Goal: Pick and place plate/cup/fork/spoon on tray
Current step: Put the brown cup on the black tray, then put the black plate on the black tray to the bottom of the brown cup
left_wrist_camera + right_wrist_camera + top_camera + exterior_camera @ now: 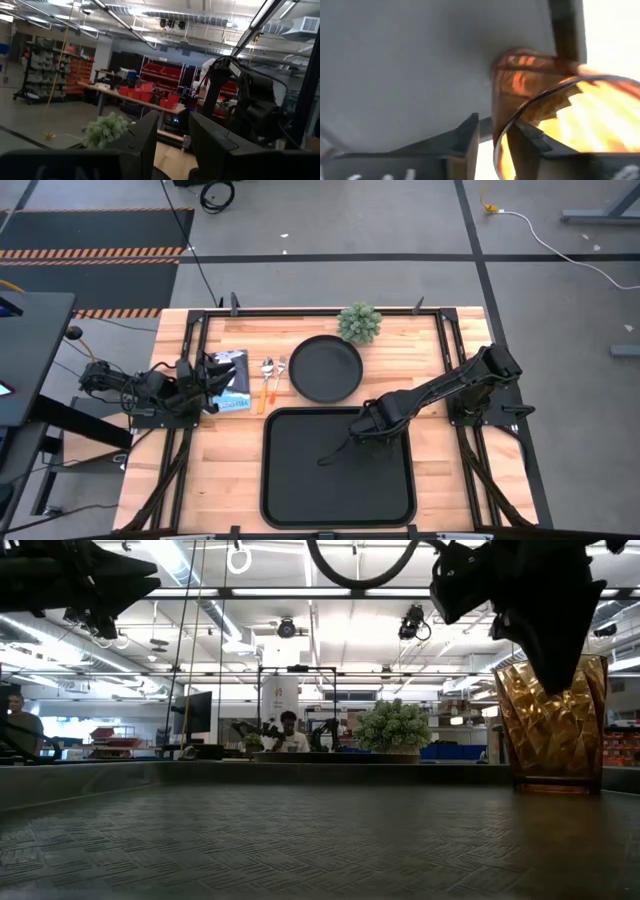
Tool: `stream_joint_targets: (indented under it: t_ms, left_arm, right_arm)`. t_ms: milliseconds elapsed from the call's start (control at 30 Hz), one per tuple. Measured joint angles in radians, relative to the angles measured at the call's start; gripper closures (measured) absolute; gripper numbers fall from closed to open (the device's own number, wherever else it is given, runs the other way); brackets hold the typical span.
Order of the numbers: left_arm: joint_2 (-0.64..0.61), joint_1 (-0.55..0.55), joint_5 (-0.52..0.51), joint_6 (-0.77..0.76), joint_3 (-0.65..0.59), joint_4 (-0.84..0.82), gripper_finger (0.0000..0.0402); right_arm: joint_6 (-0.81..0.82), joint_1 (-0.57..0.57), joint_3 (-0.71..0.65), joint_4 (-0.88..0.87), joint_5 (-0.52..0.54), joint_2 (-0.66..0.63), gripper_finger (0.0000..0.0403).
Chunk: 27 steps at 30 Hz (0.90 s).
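Note:
The black tray (pixel 300 500) lies at the table's near middle. My right gripper (pixel 362 430) hovers over the tray's far right part, partly open around the amber cup's wall; from above the gripper hides the cup. The round black plate (pixel 325 368) rests flat on the table beyond the tray. The spoon (pixel 266 378) and the fork (pixel 279 376) lie side by side left of the plate. My left gripper (pixel 213 377) waits at the table's left edge, open and empty. My right gripper is letting go of the cup, its rim wall (pixel 496 131) still between the two fingers. One finger (pixel 530 147) is inside the cup and the other (pixel 465 142) is outside. The fingers come from above, pointing down. The cup is upright with its base (pixel 550 783) on the tray floor.
A green plant (pixel 360 323) stands at the far edge beside the plate. A blue and white pack (pixel 236 370) lies under my left gripper. The tray's left and near parts are bare. People (pixel 290 730) show in the room beyond the table.

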Motion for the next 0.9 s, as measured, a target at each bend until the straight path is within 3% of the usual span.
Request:
stream_joint_targets:
  t_ms: [200,400,533,733,900]
  left_arm:
    - [0.0,0.0,0.027,-0.056,0.002,-0.049,0.028]
    - [0.032,0.0,0.031,-0.191,0.088,-0.292,0.028]
    - [0.113,0.0,0.031,-0.242,0.135,-0.36,0.028]
    - [0.263,0.002,0.03,-0.27,0.187,-0.363,0.028]
    - [0.375,0.037,0.068,-0.37,0.212,-0.364,0.028]
  right_arm:
    - [-0.016,-0.002,0.063,-0.086,0.004,-0.01,0.0265]
    - [-0.081,-0.002,0.162,-0.118,0.04,-0.022,0.026]
    - [-0.155,-0.003,0.193,-0.112,0.097,-0.036,0.0263]
    - [-0.238,-0.002,0.175,-0.022,0.303,-0.124,0.0264]
    - [-0.314,-0.002,0.063,0.174,0.466,-0.254,0.0264]
